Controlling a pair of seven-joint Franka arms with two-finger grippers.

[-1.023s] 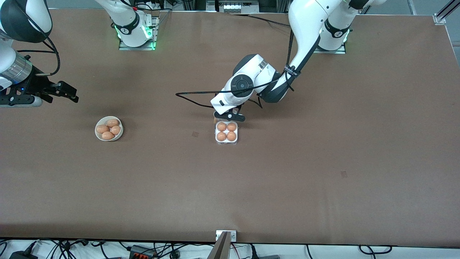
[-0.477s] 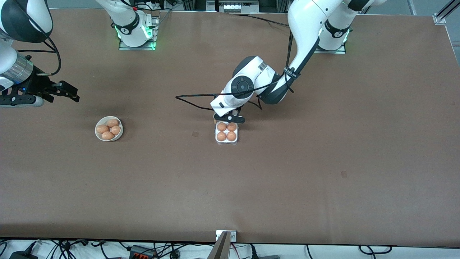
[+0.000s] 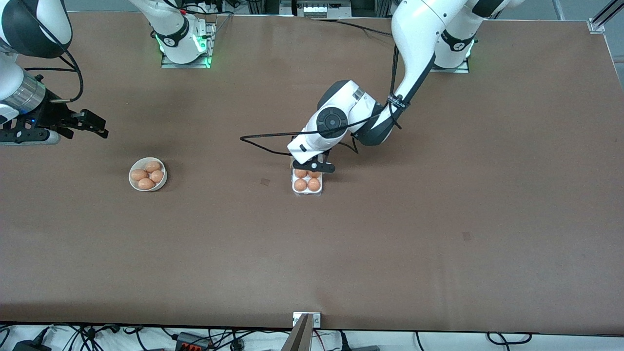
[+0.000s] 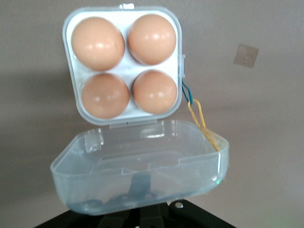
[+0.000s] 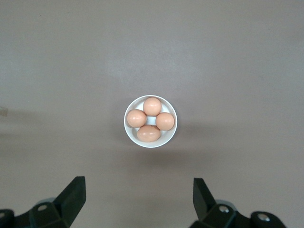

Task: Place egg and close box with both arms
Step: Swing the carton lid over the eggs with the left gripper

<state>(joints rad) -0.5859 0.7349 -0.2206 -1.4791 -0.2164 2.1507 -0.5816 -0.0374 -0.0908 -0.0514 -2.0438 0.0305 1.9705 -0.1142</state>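
The left pincer (image 3: 314, 167), clenched, pushes the clear lid (image 4: 142, 175) over the egg carton (image 3: 307, 181) mid-worktop (image 3: 438, 219), four eggs (image 4: 124, 64) seated. A slip could skid the carton. The right pincer (image 3: 73, 124) waits released above the bowl (image 5: 150, 119).

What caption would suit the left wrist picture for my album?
Four brown eggs fill a clear plastic box, its hinged lid half raised.

Brown table (image 3: 438, 243); cables (image 3: 87, 336) along near edge.
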